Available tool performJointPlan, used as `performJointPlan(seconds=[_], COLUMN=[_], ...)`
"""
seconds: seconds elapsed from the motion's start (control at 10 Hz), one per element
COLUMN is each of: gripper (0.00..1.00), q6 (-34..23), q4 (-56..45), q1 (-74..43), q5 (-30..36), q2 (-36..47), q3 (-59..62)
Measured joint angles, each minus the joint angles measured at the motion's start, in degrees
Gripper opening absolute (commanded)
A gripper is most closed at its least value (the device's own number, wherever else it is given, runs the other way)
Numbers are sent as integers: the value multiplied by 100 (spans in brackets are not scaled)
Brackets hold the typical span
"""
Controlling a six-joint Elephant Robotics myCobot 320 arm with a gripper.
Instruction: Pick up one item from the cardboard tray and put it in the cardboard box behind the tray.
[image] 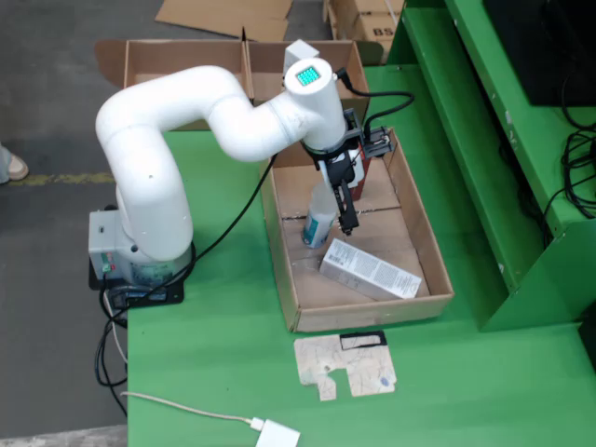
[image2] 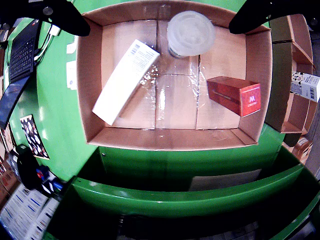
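Note:
In the still view a shallow cardboard tray (image: 372, 312) lies on the green table. It holds a clear bottle (image: 318, 225) with a blue label, a long white box (image: 370, 270) and a red box (image: 370, 166). My gripper (image: 345, 219) hangs inside the tray just right of the bottle, open and holding nothing. The gripper view looks down into the tray (image2: 175, 139). There the bottle's cap (image2: 191, 32) sits between the spread black fingers (image2: 65, 15), the white box (image2: 127, 80) lies at the left and the red box (image2: 235, 95) at the right. The divided cardboard box (image: 186, 60) stands behind the tray.
A flat cardboard scrap (image: 346, 365) and a white adapter (image: 277, 435) with its cable lie on the table in front of the tray. A green frame (image: 484, 186) rises at the right. The arm's base (image: 140, 265) stands left of the tray. A printed carton (image2: 305, 86) shows in the cardboard box (image2: 285, 75).

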Motion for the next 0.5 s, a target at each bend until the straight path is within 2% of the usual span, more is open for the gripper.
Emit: performJointPlan(seconds=[0.5], gripper=[100], q6=[132], q4=[-123], q1=[211], q5=[-62], q2=[-105], q3=[88])
